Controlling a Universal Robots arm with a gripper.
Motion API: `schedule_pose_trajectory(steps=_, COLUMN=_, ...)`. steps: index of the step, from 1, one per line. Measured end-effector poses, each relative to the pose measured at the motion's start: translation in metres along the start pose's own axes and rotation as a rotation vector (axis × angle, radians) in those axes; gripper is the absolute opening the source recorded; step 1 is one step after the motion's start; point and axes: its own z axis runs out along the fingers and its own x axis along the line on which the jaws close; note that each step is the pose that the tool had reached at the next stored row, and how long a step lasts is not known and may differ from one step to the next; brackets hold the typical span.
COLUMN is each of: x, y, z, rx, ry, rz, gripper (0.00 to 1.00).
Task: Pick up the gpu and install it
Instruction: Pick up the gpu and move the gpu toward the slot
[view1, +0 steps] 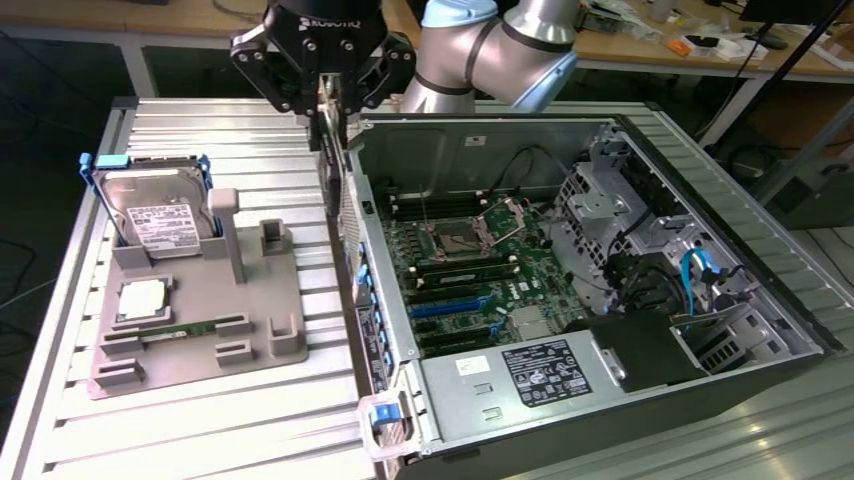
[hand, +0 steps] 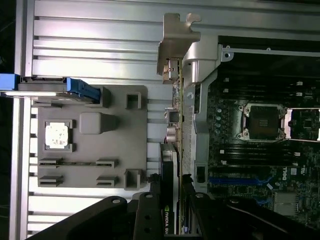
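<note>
Slatted metal table (view1: 200, 420) | tool (view1: 330, 105) clamped on gpu (hand: 167, 160) | gpu upright, edge-on, just beside open computer case (view1: 467, 140) wall

I read my single arm (view1: 494, 45) entering at the exterior view's top, silver elbow joint bent, wrist pointing straight down, gripper (view1: 327, 100) hanging vertical, black fingers (hand: 146, 212) partly closed, clamped either side of the gpu (view1: 328, 160), card held edge-on
</note>
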Motion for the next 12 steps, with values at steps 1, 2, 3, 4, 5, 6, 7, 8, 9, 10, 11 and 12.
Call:
schedule_pose_trajectory(steps=1, x=-0.003, y=-0.0001, z=0.0001, rx=-0.0004, ry=0.0000, rz=0.000, gripper=0.27)
schedule_pose_trajectory(steps=2, x=-0.005, y=-0.0002, z=0.0001, rx=-0.0007, ry=0.0000, rz=0.000, gripper=0.27)
schedule_pose_trajectory(steps=3, x=-0.008, y=-0.0003, z=0.0002, rx=-0.0012, ry=0.0000, rz=0.000, gripper=0.27)
schedule_pose_trajectory(steps=4, x=-0.011, y=-0.0004, z=0.0003, rx=-0.0017, ry=-0.0001, rz=0.000, gripper=0.27)
schedule_pose_trajectory(steps=5, x=-0.013, y=-0.0005, z=0.0004, rx=-0.0022, ry=-0.0001, rz=0.000, gripper=0.27)
schedule_pose_trajectory(steps=6, x=-0.016, y=-0.0006, z=0.0004, rx=-0.0026, ry=-0.0001, rz=0.000, gripper=0.27)
schedule_pose_trajectory(steps=7, x=-0.018, y=-0.0008, z=0.0005, rx=-0.0030, ry=-0.0001, rz=0.000, gripper=0.27)
schedule_pose_trajectory(steps=8, x=-0.020, y=-0.0009, z=0.0006, rx=-0.0035, ry=-0.0002, rz=0.000, gripper=0.27)
schedule_pose_trajectory(steps=9, x=-0.023, y=-0.0010, z=0.0006, rx=-0.0040, ry=-0.0001, rz=0.000, gripper=0.27)
schedule_pose_trajectory(steps=10, x=-0.025, y=-0.0011, z=0.0006, rx=-0.0044, ry=-0.0001, rz=0.000, gripper=0.27)
schedule_pose_trajectory(steps=11, x=-0.027, y=-0.0012, z=0.0007, rx=-0.0050, ry=-0.0002, rz=0.000, gripper=0.27)
schedule_pose_trajectory(steps=12, x=-0.029, y=-0.0013, z=0.0008, rx=-0.0055, ry=-0.0002, rz=0.000, gripper=0.27)
